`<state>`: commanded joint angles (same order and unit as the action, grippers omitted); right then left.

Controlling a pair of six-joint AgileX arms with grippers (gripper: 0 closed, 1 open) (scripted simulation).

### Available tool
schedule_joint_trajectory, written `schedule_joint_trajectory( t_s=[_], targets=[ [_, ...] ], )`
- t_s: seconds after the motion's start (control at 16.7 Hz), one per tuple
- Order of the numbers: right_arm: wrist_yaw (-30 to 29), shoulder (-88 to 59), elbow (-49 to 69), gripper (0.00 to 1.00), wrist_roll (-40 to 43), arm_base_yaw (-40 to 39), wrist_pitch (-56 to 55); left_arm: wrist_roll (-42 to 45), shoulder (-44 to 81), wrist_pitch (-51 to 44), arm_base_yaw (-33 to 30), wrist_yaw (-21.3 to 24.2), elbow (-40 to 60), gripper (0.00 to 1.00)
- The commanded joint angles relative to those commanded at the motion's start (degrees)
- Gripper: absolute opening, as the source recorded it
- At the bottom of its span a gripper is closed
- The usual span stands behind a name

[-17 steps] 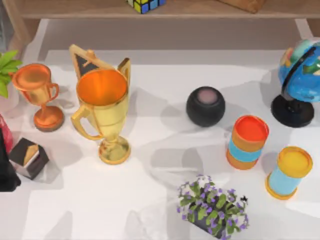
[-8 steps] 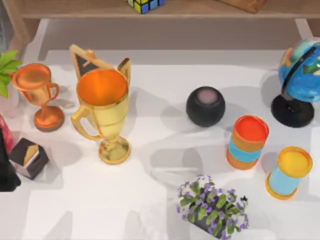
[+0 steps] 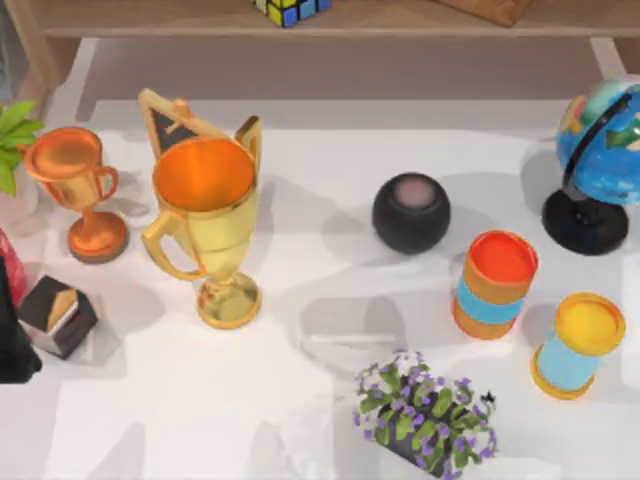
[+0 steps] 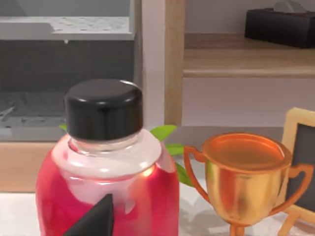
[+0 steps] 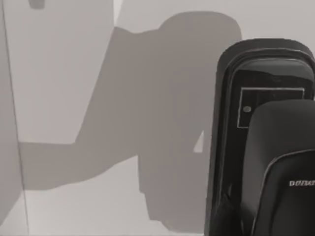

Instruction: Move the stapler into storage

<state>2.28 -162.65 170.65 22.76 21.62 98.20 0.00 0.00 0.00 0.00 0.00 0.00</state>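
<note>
— Where was the stapler (image 5: pixel 275 162)?

— It was black and glossy and lay flat on the white desk (image 3: pixel 200 420), seen close from the right wrist view, with a broad grey shadow beside it. I could not place it against the desk's edges.

— And the tool over it?

— The right arm looked down on the stapler; nothing let me judge its grip.

— The left tool (image 4: pixel 93 222)?

— One dark tip of it stood in front of a red bottle (image 4: pixel 108 187) with a black cap, by the desk's left edge. Whether it was open or closed I could not tell, and I saw nothing in it.

— What lay around?

— A copper trophy (image 3: pixel 75 190) stood near the left edge, with a taller gold trophy (image 3: pixel 205 225) just beside it. A round black speaker (image 3: pixel 411 212) sat mid-desk. An orange-topped can (image 3: pixel 495 283) and a yellow-topped can (image 3: pixel 578 343) stood near each other toward the right edge, below a globe (image 3: pixel 600 150). Purple flowers (image 3: pixel 425 415) sat at the near edge, and a coloured cube (image 3: pixel 290 8) lay on the shelf (image 3: pixel 420 20) behind the desk.
</note>
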Motion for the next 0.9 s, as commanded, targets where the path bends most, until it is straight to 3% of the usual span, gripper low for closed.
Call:
schedule_joint_trajectory(
  t_s=[0.78,0.9],
  targets=[
    [-3.9,-2.6,3.0,0.0,-2.7,-0.4,2.0,0.0,0.0,0.0,0.0,0.0,0.0,1.0],
    [-3.9,-2.6,3.0,0.15,-2.7,-0.4,2.0,0.0,0.0,0.0,0.0,0.0,0.0,1.0]
  ],
)
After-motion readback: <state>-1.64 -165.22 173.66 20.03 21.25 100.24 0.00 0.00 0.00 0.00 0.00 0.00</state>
